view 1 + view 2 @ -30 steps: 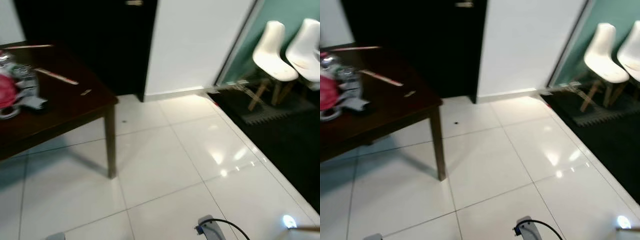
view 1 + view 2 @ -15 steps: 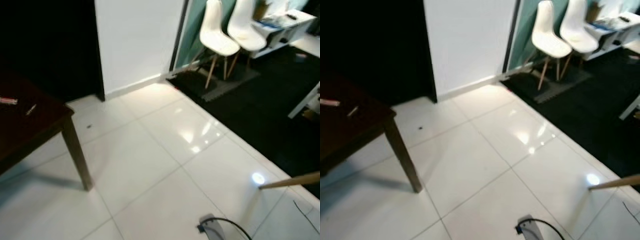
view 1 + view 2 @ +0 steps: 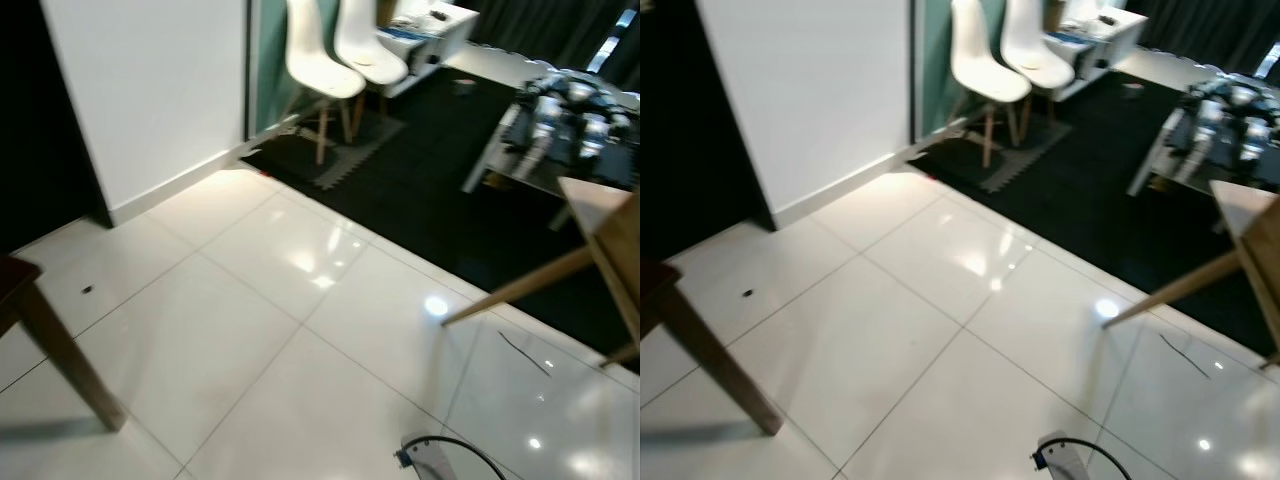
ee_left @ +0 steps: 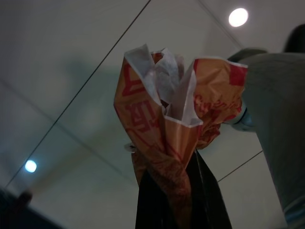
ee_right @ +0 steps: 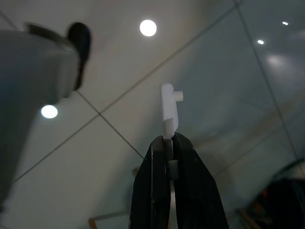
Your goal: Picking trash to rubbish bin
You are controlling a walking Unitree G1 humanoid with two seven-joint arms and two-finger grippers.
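In the left wrist view my left gripper is shut on a crumpled orange and white paper wrapper, which sticks out past the black fingers above the white tiled floor. In the right wrist view my right gripper is shut on a small white plastic piece that pokes out beyond the fingertips. A grey part of my own body hangs beside the wrapper.
A dark table leg stands at the left. A light wooden table with slanted legs is at the right. Two white chairs stand on black flooring beyond the white tiles. A white wall is ahead left.
The whole view has swung to the right: the dark table slid off to the left, and the chairs and black flooring moved left, and more of a wooden table came in.
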